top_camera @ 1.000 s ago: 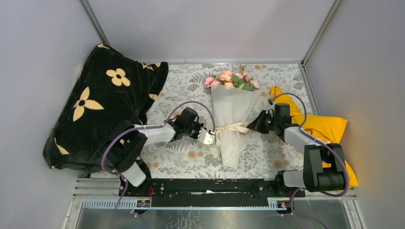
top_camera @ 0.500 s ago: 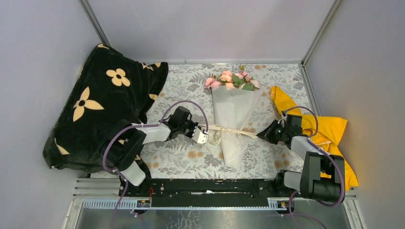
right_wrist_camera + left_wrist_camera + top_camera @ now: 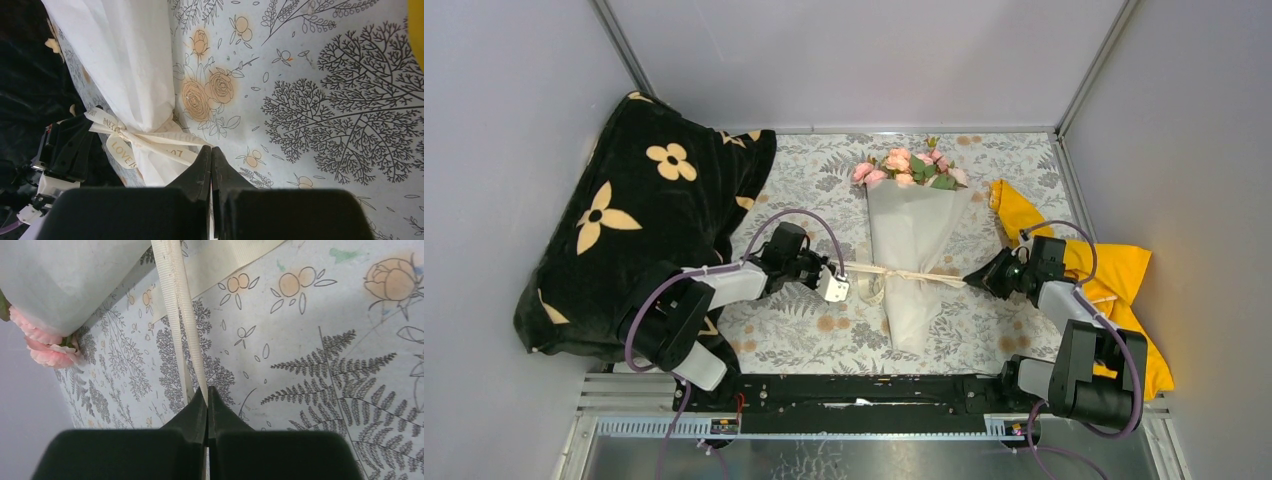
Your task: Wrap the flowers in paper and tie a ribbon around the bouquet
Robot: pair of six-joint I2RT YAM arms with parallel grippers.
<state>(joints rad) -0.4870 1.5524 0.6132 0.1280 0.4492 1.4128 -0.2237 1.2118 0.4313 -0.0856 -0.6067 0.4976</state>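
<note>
Left claw (image 3: pixel 206 392) and right claw (image 3: pixel 210 152) reach in low from opposite sides of the bouquet (image 3: pixel 911 215), each pinched tight on a ribbon (image 3: pixel 904 272) end, line taut.

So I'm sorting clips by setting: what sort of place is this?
Probably a lab robot test cell: plain grey panel walls with metal corner posts, a left arm and right arm bolted to a black rail, beside a grey floral-print tablecloth.

My left tool (image 3: pixel 843 269) and right tool (image 3: pixel 969 279) are black. Between them, a cream ribbon (image 3: pixel 904 272) crosses white paper (image 3: pixel 911 225) below pink-and-green flowers (image 3: pixel 909 165). Underneath is a grey fern-print tablecloth (image 3: pixel 814 170) with orange roses. A black blanket (image 3: pixel 624 210) with beige flowers lies beyond my left tool, a yellow cloth (image 3: pixel 1114 265) beyond my right.
</note>
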